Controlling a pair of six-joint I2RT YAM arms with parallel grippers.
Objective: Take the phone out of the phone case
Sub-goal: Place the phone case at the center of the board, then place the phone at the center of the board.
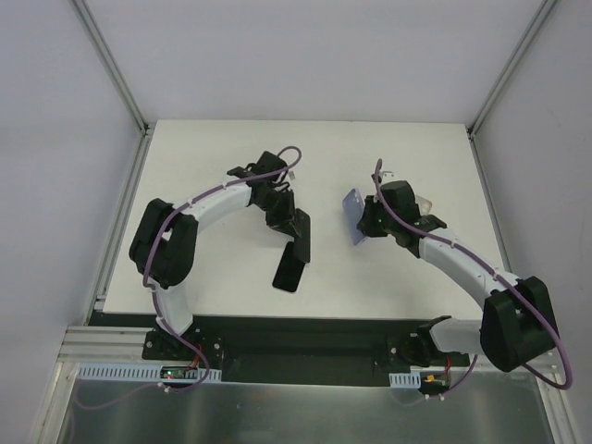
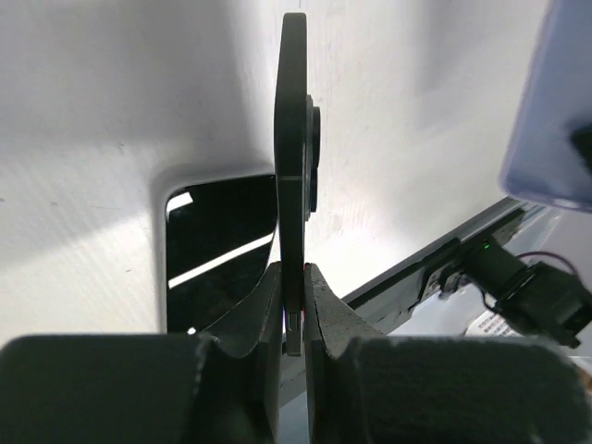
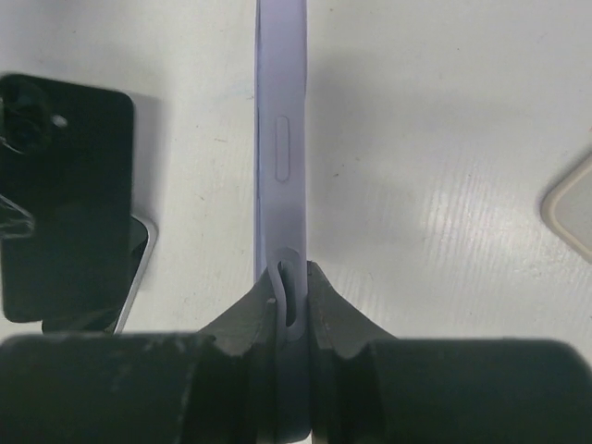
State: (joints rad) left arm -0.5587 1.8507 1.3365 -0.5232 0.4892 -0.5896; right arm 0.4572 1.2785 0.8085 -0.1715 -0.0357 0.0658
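My left gripper [image 1: 295, 226] is shut on a black phone [image 1: 302, 242] and holds it on edge above the table. In the left wrist view the phone [image 2: 294, 111] stands edge-on between the fingertips [image 2: 294, 274], its camera bumps facing right. My right gripper [image 1: 369, 222] is shut on the lavender phone case [image 1: 353, 215], held apart from the phone, to its right. The right wrist view shows the case [image 3: 280, 139] edge-on in the gripper [image 3: 289, 279], with the phone's black back [image 3: 65, 185] at the left. The case's corner also shows in the left wrist view [image 2: 555, 102].
A second dark, glossy flat device [image 1: 288, 273] lies on the white table [image 1: 222, 166] just below the held phone; it also shows in the left wrist view [image 2: 217, 250]. A beige flat object [image 1: 422, 201] lies behind the right gripper. The table's front edge runs near the arm bases.
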